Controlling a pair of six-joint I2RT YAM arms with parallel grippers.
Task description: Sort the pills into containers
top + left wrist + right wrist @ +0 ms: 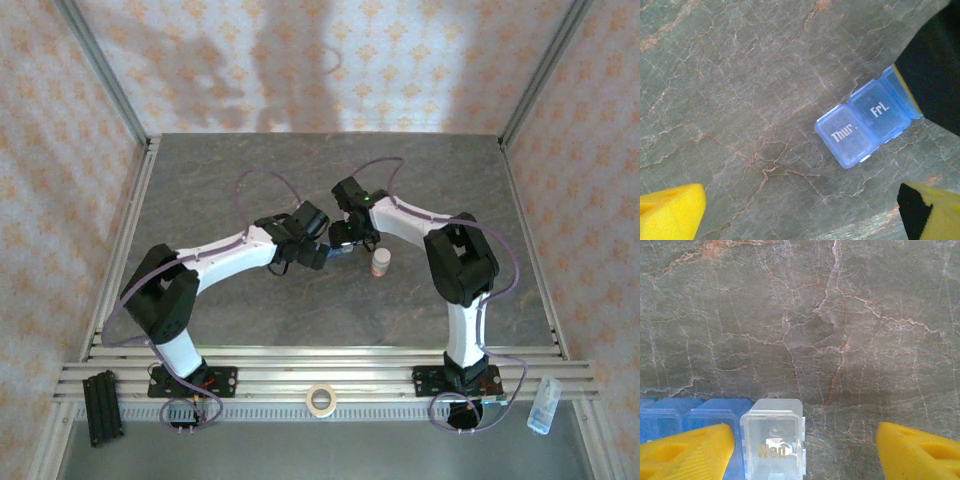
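My right tool (805, 442) and left tool (800, 202) gape empty above the translucent blue pill-organiser strip (715, 410); a clumsy dip could shove it.

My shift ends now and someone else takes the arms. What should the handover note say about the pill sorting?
Left gripper: open, above the pill box, touching nothing.
Right gripper: open, one finger over the box beside the Wed lid.
Pill box: mid-table between the arms; Thur lid and Fri lid shut, Wed lid looks shut too.
Small bottle: upright, capped, beside the right gripper.
Done: no lid opened yet. Left: apparently all the sorting.
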